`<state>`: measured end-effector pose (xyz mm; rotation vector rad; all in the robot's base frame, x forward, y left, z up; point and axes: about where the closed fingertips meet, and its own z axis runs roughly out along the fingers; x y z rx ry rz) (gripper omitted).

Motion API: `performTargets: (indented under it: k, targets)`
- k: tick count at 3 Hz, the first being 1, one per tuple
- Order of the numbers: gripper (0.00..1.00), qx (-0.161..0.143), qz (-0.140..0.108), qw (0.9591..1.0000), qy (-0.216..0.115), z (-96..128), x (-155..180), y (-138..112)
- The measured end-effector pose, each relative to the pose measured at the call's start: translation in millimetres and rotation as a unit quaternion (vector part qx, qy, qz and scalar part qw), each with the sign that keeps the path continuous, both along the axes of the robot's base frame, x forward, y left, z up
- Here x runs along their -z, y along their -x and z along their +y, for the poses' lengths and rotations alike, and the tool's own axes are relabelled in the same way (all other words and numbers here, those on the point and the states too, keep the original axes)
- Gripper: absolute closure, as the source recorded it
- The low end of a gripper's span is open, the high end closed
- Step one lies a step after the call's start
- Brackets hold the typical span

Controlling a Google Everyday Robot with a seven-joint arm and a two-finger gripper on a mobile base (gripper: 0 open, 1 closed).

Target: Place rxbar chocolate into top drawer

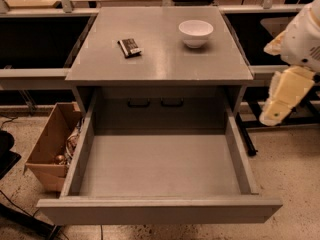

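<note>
**A:** Where's the top drawer (160, 169)?
**B:** Nearest us, pulled out, nothing inside.
**A:** The gripper (281, 103)?
**B:** Beyond the drawer's right wall, touching nothing. It is spread open.
**A:** The rxbar chocolate (130, 47)?
**B:** Behind the drawer on the cabinet top (165, 66), far left of the gripper, lying slantwise.

The rxbar chocolate (130, 47), in a dark wrapper, lies flat and a bit skewed on the cabinet top (160, 66). The grey top drawer (160, 210) is pulled wide open, and the gripper (274, 115) hangs off to its right.
</note>
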<state>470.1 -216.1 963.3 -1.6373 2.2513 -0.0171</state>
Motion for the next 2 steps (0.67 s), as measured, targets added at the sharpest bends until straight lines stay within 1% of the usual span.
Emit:
performTargets:
  k: [1,2]
  targets:
    - [0.0,0.049,0.031,0.9983,0.003,5,21,-38]
    - [0.0,0.111,0.042,0.992,0.045,21,39,-82]
